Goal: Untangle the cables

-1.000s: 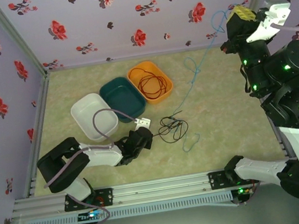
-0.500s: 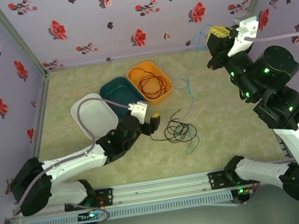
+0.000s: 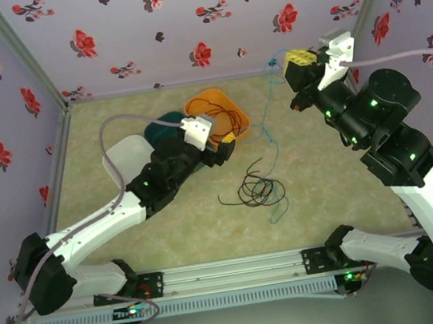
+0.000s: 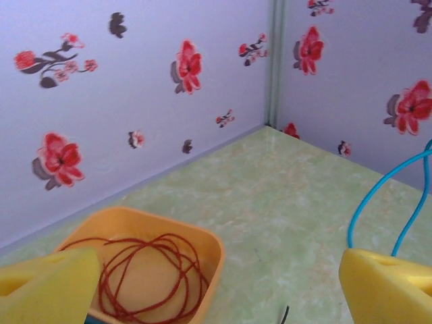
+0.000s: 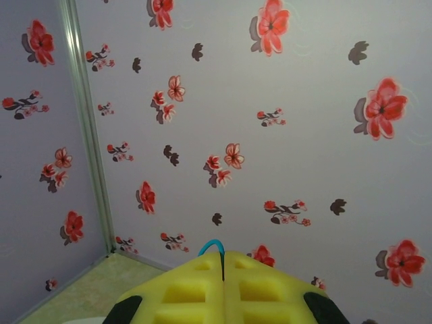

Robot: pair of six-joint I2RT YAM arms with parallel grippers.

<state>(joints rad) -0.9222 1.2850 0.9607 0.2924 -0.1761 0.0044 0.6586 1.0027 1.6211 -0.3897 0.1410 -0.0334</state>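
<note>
Left gripper (image 3: 227, 146) gapes wide, empty, with the red-orange cable (image 4: 145, 273) coiled in the orange bin (image 4: 210, 244) just ahead of it and the black cable (image 3: 257, 190) loose nearby. Right gripper (image 5: 223, 266) pinches the blue cable (image 5: 212, 241), which trails down from it

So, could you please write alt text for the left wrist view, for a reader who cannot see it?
The left gripper is open, its yellow fingers wide apart over a green table. Beyond them sits an orange bin holding a coiled red-orange cable; a blue cable rises at right, before floral walls.
</note>
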